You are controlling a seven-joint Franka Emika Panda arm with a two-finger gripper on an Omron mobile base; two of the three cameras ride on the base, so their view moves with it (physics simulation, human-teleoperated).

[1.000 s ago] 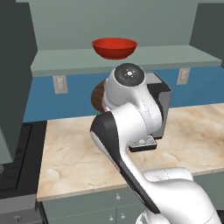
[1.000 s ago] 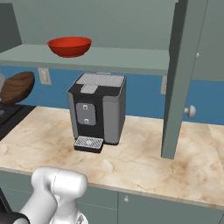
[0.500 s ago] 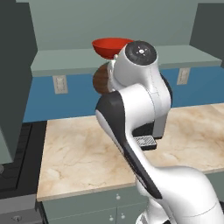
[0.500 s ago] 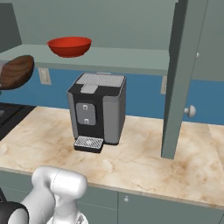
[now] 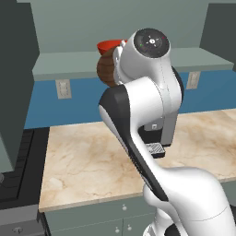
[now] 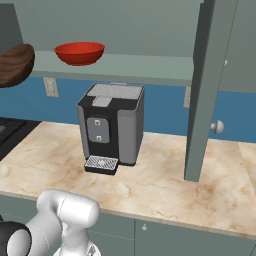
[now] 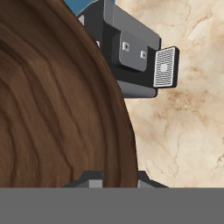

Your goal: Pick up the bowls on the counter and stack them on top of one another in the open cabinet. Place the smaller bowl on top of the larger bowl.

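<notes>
The smaller bowl (image 7: 57, 109), dark brown with wood grain, is held tilted on its rim by my gripper (image 7: 114, 181), which is shut on it. It hangs in the air well above the counter (image 6: 160, 185), at about the height of the open cabinet's shelf (image 6: 145, 69), left of the larger bowl. In the left base view the brown bowl (image 5: 106, 69) peeks out from behind my arm's upper joint. The larger bowl (image 6: 80, 52), glossy red, sits upright on the shelf, and its rim (image 5: 109, 45) shows just above the brown bowl.
A dark grey coffee machine (image 6: 112, 127) with a drip tray stands on the counter under the shelf, below the red bowl. A vertical cabinet panel (image 6: 200, 90) rises at the right. A stove (image 5: 18, 179) lies left of the counter.
The arm has risen and carried the brown bowl upward, from below the shelf to about shelf height. The red bowl has stayed on the shelf.
</notes>
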